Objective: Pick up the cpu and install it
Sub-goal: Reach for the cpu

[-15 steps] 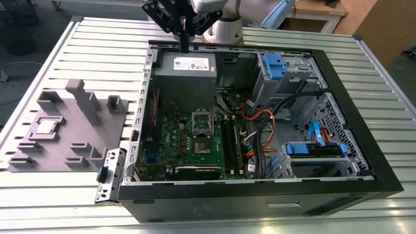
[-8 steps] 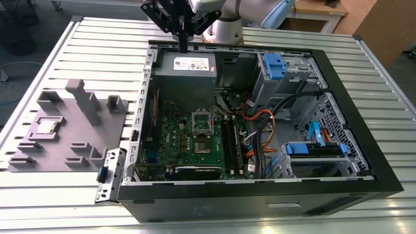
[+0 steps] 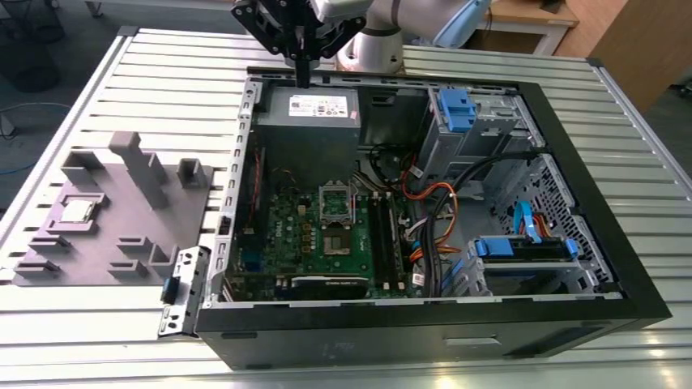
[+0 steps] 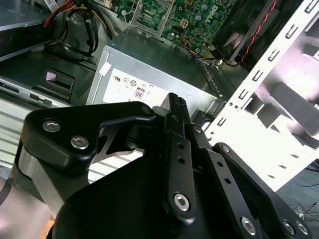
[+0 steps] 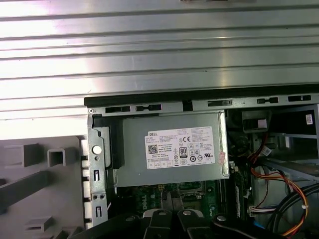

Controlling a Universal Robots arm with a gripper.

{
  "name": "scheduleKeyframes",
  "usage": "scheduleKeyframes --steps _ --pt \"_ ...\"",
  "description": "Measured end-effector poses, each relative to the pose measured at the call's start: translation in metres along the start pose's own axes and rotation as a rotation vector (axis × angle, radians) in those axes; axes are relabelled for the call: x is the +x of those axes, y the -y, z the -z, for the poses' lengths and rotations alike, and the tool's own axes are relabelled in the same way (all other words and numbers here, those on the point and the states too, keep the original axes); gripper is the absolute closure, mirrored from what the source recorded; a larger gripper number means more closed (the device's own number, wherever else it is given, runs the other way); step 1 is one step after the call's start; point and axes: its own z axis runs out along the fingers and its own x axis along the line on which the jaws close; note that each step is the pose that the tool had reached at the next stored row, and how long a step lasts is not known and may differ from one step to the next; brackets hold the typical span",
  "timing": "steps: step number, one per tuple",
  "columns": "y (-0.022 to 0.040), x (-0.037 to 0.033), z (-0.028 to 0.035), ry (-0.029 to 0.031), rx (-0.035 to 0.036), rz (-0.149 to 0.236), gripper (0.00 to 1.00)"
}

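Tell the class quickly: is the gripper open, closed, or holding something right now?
Gripper: closed, holding nothing. The cpu lies in the grey tray.

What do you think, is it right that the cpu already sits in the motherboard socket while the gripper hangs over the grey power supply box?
No. The exterior view shows the cpu lying in the grey moulded tray outside the case, at that view's left, not in the socket. The gripper does hang over the grey power supply box.
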Motion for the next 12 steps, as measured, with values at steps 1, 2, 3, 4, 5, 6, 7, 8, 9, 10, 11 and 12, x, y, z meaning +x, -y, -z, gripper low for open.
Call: scheduleKeyframes --steps 1,2,3,4,5,6,7,8,9,10,11,12 --pt "0.0 0.0 0.0 0.0 -0.0001 0.0 0.89" --pt "0.0 0.0001 0.0 0.0 0.0 0.0 0.89" --pt "0.0 0.0001 0.0 0.0 -0.0001 0.0 0.89" --pt "0.0 0.0003 0.0 0.0001 -0.0001 0.0 0.89" --pt "0.0001 0.0006 0.0 0.0 -0.0001 0.0 0.89" --pt "0.0001 0.0009 0.0 0.0 -0.0001 0.0 0.89" --pt "0.0001 0.0012 0.0 0.0 -0.0001 0.0 0.89" --pt "0.0002 0.0017 0.0 0.0 -0.0001 0.0 0.89" --pt "0.0002 0.0023 0.0001 0.0001 0.0 0.0 0.89" --pt "0.0002 0.0029 0.0001 0.0001 -0.0001 0.0 0.89" --pt "0.0003 0.0035 0.0001 0.0001 -0.0001 0.0 0.89" --pt "0.0003 0.0042 0.0001 0.0001 -0.0001 0.0 0.89"
